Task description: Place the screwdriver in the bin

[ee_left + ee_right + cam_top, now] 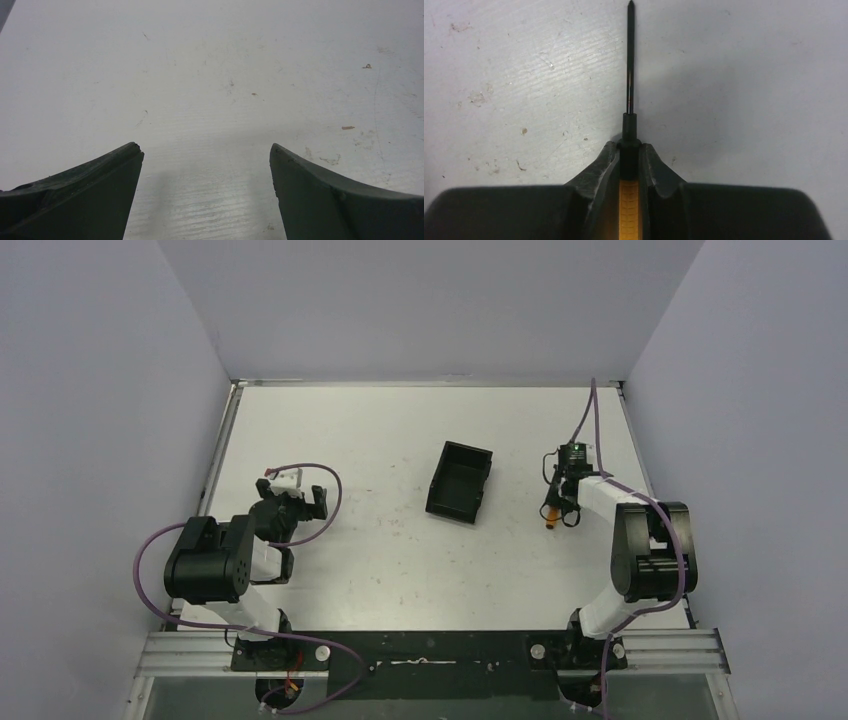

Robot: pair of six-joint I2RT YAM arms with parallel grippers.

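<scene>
**Top external view.** The right gripper (553,512) is lowered to the table (380,560), to the right of the bin (455,508) and apart from it. Only an orange speck of the screwdriver (549,525) shows at the gripper's near end. The left gripper (292,502) sits well away at the left.

**Left wrist view.** Its two fingers (100,190) stand wide apart over the table, holding nothing.

**Right wrist view.** The fingers (599,172) are clamped on the orange handle. The dark shaft projects straight ahead from between their tips. Whether it touches the table cannot be told. The frame's lower edge cuts off the handle's rear.
</scene>
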